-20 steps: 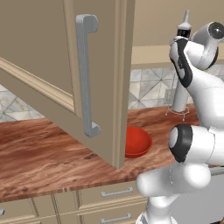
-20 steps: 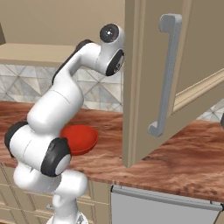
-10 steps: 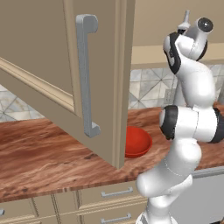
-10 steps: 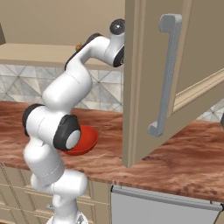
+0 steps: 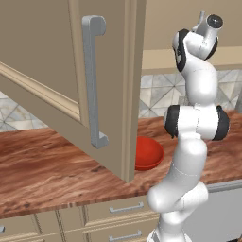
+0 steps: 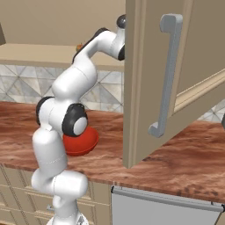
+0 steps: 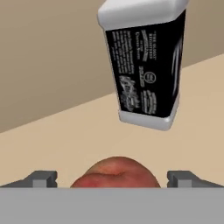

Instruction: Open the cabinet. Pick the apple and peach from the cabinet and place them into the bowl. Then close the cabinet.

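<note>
One cabinet door [image 5: 47, 71] with its long grey handle [image 5: 92, 80] hangs swung out over the counter; the door [image 6: 197, 52] in the right base view is the cabinet's other door. My arm reaches up behind that door onto the cabinet shelf [image 7: 57, 140]. In the hand view my gripper [image 7: 112, 177] is open, and a round red-orange fruit [image 7: 114, 173] lies between its fingertips [image 7: 43, 177]. I cannot tell whether it is the apple or the peach. The red bowl [image 5: 149, 152] sits on the counter below, partly behind one door, and shows behind my arm as the bowl [image 6: 81, 143].
A black-and-white carton [image 7: 146, 65] stands on the shelf just behind the fruit. The wood-look counter [image 5: 47, 170] runs under the doors, with drawers [image 5: 125, 208] below it. An open door's edge [image 6: 132, 88] hangs close beside my arm.
The arm has straightened upward, its elbow rising from low beside the counter. The hand has pushed further into the cabinet. The doors and bowl have not moved.
</note>
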